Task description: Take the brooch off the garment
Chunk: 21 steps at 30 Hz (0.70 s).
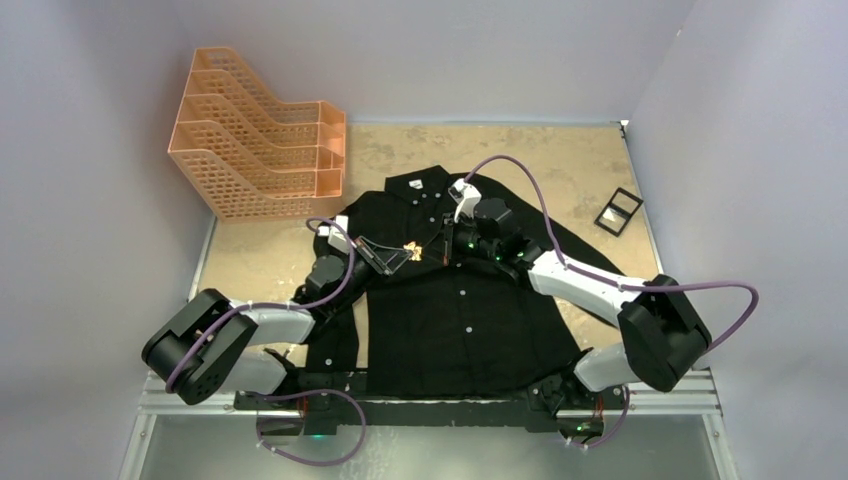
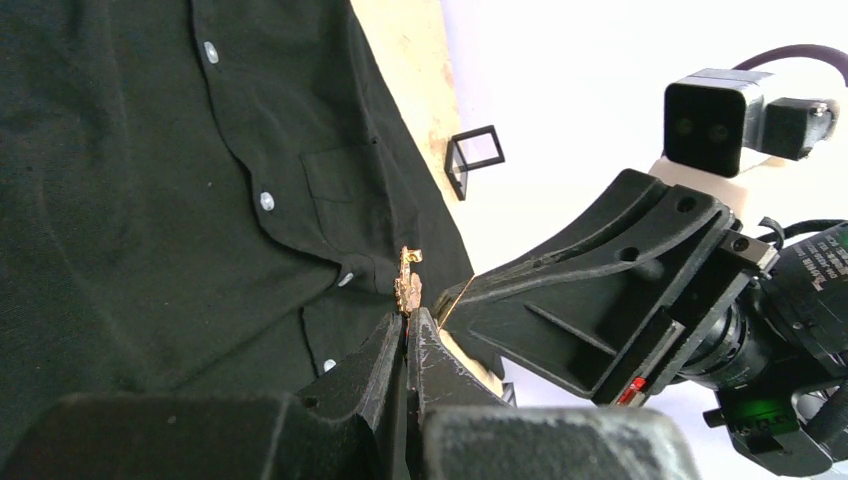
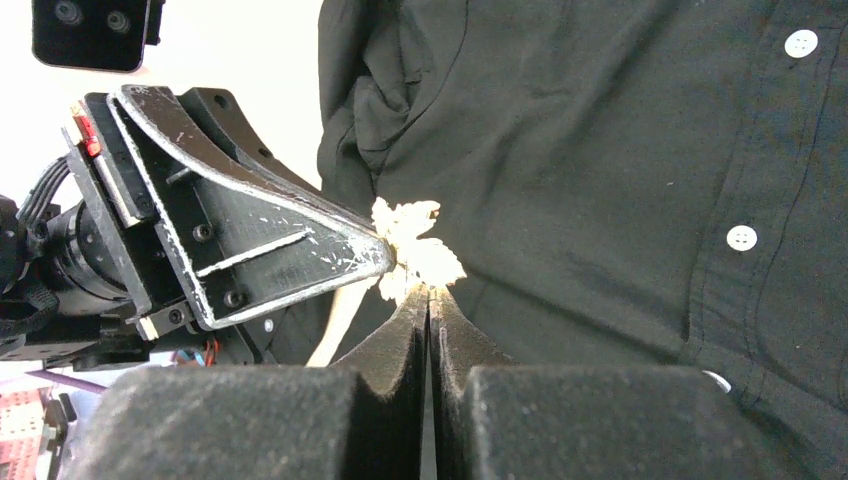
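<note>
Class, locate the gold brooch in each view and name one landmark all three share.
Top external: brooch mid-frame, on the garment between both arms' jaws.
Left wrist: brooch centre, just above the near jaws.
Right wrist: brooch centre, just above the near jaws.
Shared landmark: the garment's white buttons.

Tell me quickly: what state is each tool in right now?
Left tool: closed, tips pinching the brooch at its edge.
Right tool: closed, tips touching the brooch; whether it grips cannot be told.
</note>
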Available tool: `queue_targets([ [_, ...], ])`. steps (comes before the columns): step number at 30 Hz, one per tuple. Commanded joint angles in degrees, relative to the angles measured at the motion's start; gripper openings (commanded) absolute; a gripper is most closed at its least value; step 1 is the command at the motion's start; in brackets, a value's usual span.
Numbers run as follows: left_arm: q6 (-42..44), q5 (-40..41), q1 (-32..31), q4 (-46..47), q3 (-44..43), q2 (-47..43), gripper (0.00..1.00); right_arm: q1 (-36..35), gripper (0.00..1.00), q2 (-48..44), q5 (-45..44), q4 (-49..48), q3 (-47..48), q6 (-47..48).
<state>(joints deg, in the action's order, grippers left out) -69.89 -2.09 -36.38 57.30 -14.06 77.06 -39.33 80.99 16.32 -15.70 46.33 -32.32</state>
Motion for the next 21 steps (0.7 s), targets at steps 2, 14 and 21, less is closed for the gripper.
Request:
queue_targets([
  [2, -1.00, -1.61, 0.29, 6.35, 0.96, -0.47, 0.00, -0.88, 0.01, -0.04, -1.84, -0.03, 2.27, -0.82],
  [14, -1.08, -2.63, 0.27, 8.97, 2.26, -1.21, 0.00, -1.50, 0.00, -0.56, -4.10, 2.42, 4.96, -0.36],
  [21, -1.32, -1.91, 0.30, 9.10, 2.78, -1.47, 0.00, -1.54, 0.00, -3.79, -5.89, 6.21, 5.16, 0.74],
])
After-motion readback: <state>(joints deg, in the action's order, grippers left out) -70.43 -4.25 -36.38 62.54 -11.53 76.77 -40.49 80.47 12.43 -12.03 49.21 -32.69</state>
